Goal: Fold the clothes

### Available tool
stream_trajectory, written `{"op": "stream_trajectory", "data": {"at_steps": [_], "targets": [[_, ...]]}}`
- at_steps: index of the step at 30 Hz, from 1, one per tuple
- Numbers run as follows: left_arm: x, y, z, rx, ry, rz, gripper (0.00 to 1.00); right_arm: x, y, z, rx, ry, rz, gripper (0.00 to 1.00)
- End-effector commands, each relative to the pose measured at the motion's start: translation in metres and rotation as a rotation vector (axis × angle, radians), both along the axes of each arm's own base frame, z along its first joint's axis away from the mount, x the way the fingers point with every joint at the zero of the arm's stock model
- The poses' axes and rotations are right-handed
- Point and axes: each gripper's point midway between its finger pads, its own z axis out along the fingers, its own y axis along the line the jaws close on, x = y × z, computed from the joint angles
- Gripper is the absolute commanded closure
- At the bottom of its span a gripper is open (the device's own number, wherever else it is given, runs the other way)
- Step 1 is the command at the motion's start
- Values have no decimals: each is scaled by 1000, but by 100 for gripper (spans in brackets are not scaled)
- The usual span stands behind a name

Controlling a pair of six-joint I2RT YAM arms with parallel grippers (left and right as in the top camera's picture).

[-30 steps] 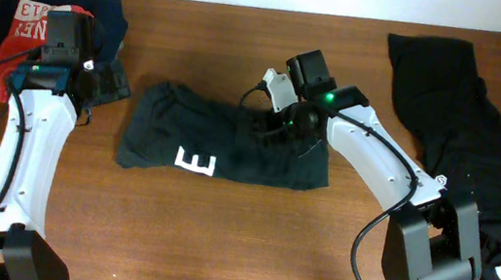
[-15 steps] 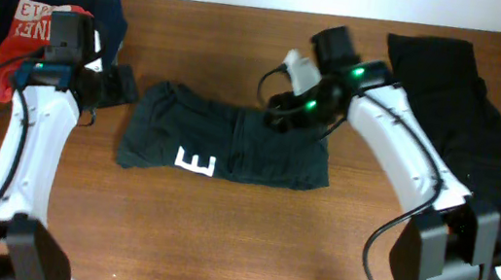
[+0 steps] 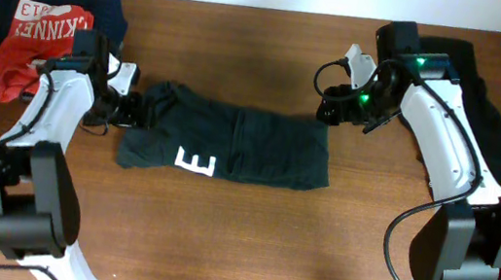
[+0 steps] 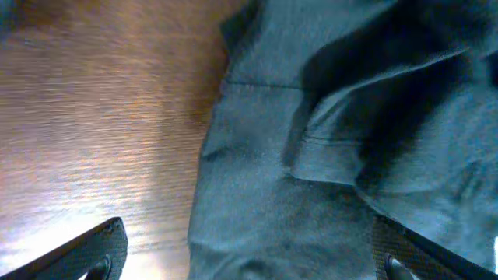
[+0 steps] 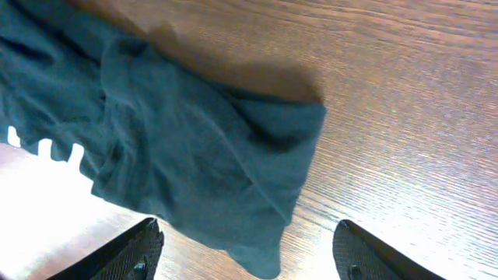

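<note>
A very dark green T-shirt [image 3: 250,145] with a white letter E [image 3: 194,162] lies folded in a band at the table's middle. My left gripper [image 3: 133,106] is open at its upper left edge. In the left wrist view the rumpled cloth [image 4: 311,155] lies between the spread fingers [image 4: 97,249]. My right gripper [image 3: 330,106] is open and empty, just above and beyond the shirt's upper right corner. The right wrist view shows that corner [image 5: 233,171] between its spread fingers [image 5: 366,253]. A black garment [image 3: 488,164] lies loose at the right.
A red shirt with white letters [image 3: 36,43] lies on a folded navy garment [image 3: 111,14] at the back left corner. The brown wooden table [image 3: 245,247] shows in front of the shirt. A white wall edge runs along the back.
My right gripper has lifted off the shirt's upper right area and moved right and back, leaving that part flatter. My left gripper has moved right from the stack to the shirt's left edge.
</note>
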Motion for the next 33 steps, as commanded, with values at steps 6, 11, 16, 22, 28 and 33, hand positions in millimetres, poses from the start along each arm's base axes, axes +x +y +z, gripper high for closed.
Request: {"op": "stream_trajectory", "data": {"at_steps": [6, 11, 16, 22, 28, 33], "targets": [[-11, -34, -32, -202, 55, -169, 5, 5, -12, 1, -46, -18, -9, 25], [-15, -50, -36, -308, 78, -173, 25, 5, -13, 0, -57, -19, -12, 25], [-19, -60, -38, -352, 96, -178, 80, 5, -13, 0, -57, -18, -12, 25], [-17, -40, -24, -354, 98, -123, 100, 5, -13, 0, -57, -18, -12, 25], [-3, -3, 29, -311, -24, -60, 99, 5, -13, 0, -57, -18, -13, 25], [2, -3, 63, -291, -95, -75, 99, 5, -13, 0, -56, -19, -13, 25]]}}
